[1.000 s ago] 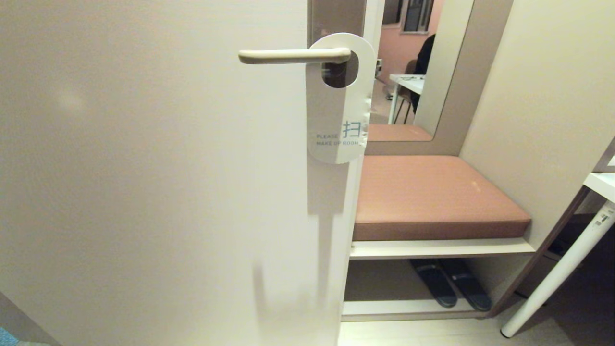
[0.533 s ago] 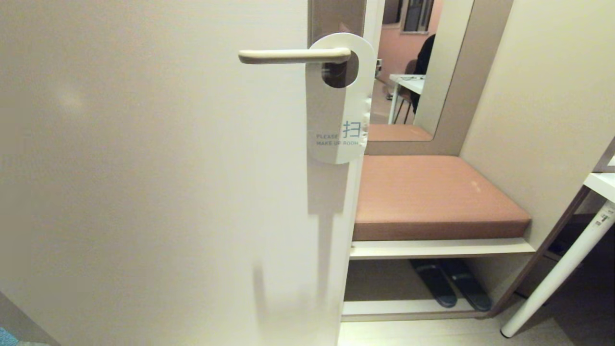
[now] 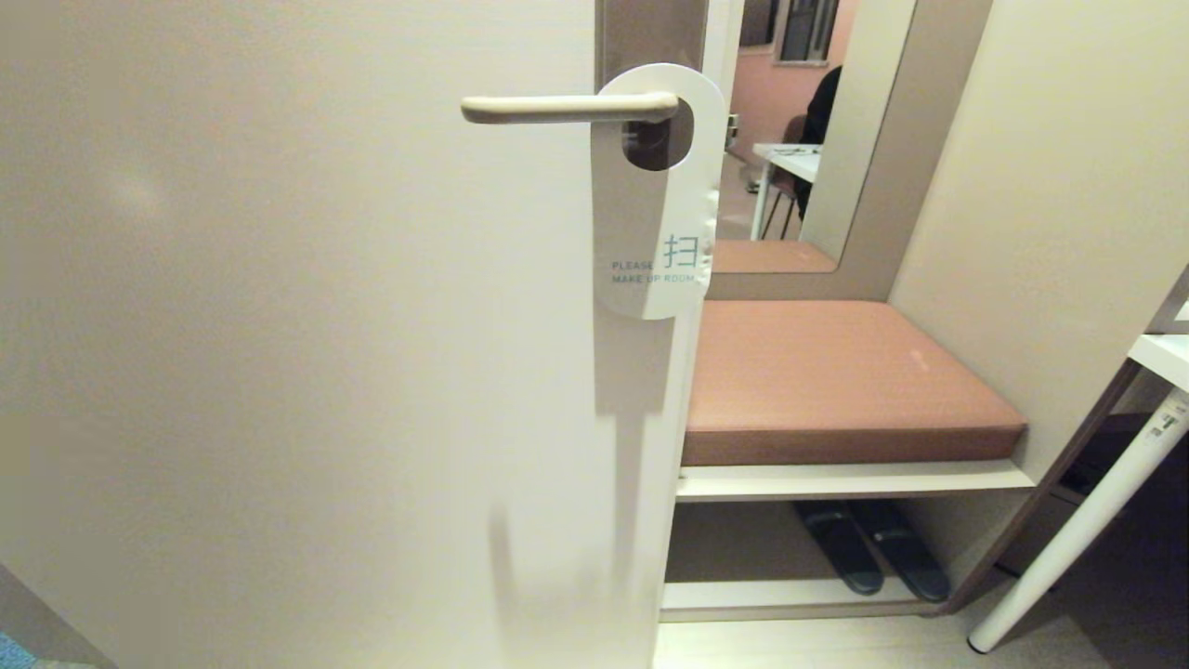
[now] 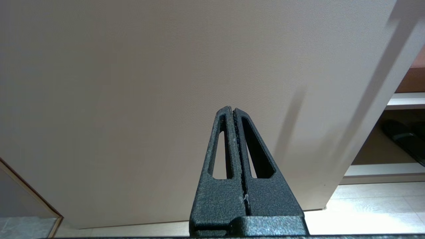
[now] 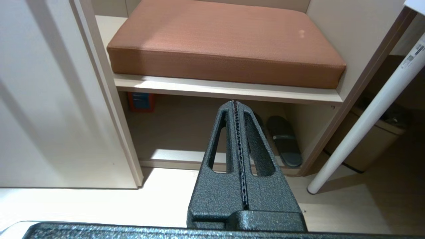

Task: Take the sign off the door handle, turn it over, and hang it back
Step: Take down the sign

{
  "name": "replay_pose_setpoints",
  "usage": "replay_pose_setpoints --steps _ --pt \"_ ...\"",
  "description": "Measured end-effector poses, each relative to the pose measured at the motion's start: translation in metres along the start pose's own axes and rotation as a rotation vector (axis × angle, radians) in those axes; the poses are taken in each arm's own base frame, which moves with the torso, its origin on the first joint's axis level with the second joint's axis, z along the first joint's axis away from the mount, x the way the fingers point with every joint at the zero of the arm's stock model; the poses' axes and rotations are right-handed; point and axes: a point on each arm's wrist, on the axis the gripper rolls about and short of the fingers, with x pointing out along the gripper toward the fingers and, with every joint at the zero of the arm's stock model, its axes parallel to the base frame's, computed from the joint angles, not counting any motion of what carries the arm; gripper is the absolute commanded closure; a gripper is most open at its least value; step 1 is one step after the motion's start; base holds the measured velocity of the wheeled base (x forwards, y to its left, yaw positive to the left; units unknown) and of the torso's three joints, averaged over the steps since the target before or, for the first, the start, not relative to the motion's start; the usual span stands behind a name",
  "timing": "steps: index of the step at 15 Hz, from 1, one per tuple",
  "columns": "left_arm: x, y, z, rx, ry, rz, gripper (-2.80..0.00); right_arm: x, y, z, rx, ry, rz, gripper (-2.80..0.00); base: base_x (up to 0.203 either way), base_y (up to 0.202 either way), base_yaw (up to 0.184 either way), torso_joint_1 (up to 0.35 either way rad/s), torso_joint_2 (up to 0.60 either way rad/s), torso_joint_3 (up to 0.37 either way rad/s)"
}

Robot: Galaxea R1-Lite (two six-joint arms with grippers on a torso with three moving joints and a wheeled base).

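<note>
The sign [image 3: 658,200] hangs on the door handle [image 3: 567,109], white "MAKE UP ROOM" face out. Left end effector [image 4: 233,111] & right end effector [image 5: 235,103] both closed, empty, well below handle. Best approach: open, pinch sign's lower edge, slide it along lever w/o bending the card.

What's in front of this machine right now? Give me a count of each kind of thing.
Sign: 1
Door handle: 1
Cushion: 1
Slippers: 2
Robot hands, both shut, left hand, right hand: 2
Total: 7
</note>
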Motion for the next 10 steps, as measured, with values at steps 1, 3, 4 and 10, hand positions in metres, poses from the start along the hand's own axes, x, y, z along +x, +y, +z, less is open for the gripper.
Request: replay_pose_setpoints --steps 1,3,4,10 --pt "0.0 0.0 0.0 0.0 0.0 0.0 0.0 0.0 0.0 0.0 0.005 0.0 0.0 0.0 0.0 0.0 0.0 0.0 0.0 0.0" --pt "0.0 0.0 0.0 0.0 0.0 0.0 0.0 0.0 0.0 0.0 0.002 -0.002 0.001 0.0 0.0 0.0 0.0 0.0 0.0 0.0" --pt "0.0 0.0 0.0 -0.001 0.0 0.0 0.0 -0.001 0.0 0.003 0.001 -0.013 0.002 0.0 0.0 0.0 0.0 0.0 0.0 0.0" --pt "0.0 0.0 0.0 0.0 0.0 0.0 0.0 -0.01 0.0 0.041 -0.001 -0.081 0.051 0.0 0.0 0.0 0.0 0.0 0.0 0.0"
